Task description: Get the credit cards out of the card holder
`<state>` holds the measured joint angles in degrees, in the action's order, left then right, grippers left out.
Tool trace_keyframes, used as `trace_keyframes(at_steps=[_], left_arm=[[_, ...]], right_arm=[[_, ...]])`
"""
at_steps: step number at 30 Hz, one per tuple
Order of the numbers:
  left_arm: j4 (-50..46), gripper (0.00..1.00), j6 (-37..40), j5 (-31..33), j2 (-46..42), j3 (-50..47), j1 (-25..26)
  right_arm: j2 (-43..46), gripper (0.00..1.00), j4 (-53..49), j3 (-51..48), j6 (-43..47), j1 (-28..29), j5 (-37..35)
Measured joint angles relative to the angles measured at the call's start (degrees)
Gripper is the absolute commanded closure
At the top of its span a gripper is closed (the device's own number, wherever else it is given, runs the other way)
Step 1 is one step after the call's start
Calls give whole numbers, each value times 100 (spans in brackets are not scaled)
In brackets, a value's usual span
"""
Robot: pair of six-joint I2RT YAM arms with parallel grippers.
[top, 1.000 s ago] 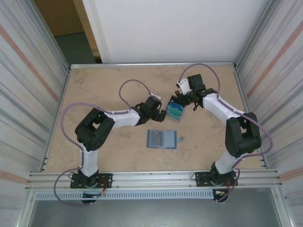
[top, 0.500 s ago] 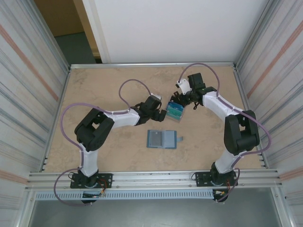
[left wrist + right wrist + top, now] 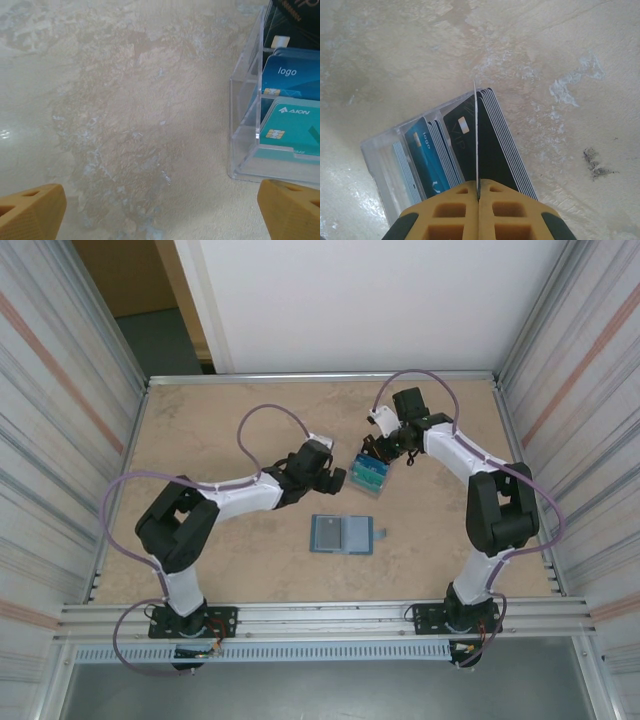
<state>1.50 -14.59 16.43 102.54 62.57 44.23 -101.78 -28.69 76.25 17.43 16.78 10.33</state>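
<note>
A clear plastic tiered card holder (image 3: pixel 369 476) stands mid-table with teal (image 3: pixel 292 132), blue (image 3: pixel 295 77) and black (image 3: pixel 292 20) credit cards upright in its slots. My right gripper (image 3: pixel 478 192) hangs over the black stack and is shut on one thin card (image 3: pixel 476 135), seen edge-on among the black cards (image 3: pixel 495 145). My left gripper (image 3: pixel 160 215) is open just left of the holder, fingertips (image 3: pixel 30 210) wide apart over bare table, touching nothing. A slate-blue bifold wallet (image 3: pixel 342 535) lies open and flat nearer the arms.
A small blue-grey tab (image 3: pixel 383 533) lies right of the wallet. The table (image 3: pixel 220 430) is beige and mottled, with metal walls on both sides and a rail along the near edge. Purple cables loop above both arms.
The left arm's elbow has swung to the left and its gripper has drawn slightly back from the holder. The right wrist has shifted a little up and left, still over the black cards.
</note>
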Motion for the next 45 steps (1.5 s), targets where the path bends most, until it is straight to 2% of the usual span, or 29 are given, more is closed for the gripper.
trace_keyframes(at_steps=[20,45], left_arm=[[-46,1,269,531,-960,-326,-4],[-146,1,302,713,-1421,-562,-4]], right_arm=[[-420,100,-964,741,278,13,-175],[-953,100,-1517,1473,385,122,-466]])
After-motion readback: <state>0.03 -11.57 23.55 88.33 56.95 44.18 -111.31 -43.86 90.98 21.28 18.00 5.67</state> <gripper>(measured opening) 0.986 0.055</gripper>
